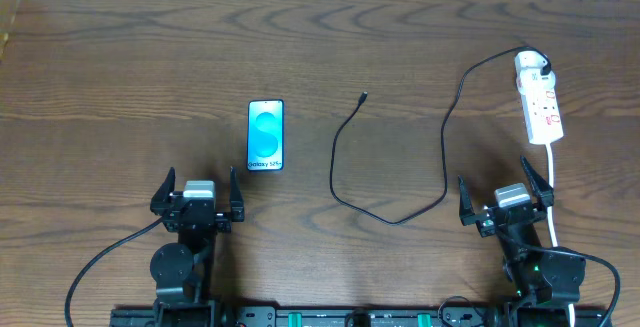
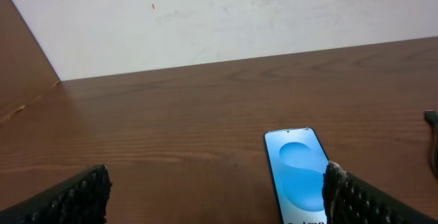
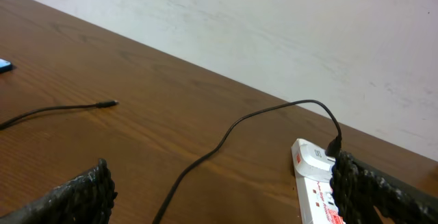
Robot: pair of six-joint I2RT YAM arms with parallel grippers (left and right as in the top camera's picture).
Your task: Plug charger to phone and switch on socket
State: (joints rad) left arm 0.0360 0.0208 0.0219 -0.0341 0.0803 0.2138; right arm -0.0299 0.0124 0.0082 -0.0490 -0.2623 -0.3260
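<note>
Lying apart from phone [image 1: 266, 136], charger [image 1: 335, 159] tip; left gripper [image 1: 200, 185], right gripper [image 1: 497, 181] spread wide, empty.

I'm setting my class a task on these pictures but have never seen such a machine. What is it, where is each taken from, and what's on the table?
Two robot arms at a table. One picture looks down from above; the other two come from wrist cameras, the dark shapes at their edges being each arm's fingers. On the table: a phone and a black charger plugged into a white socket. The left gripper and right gripper are open, holding nothing.
</note>
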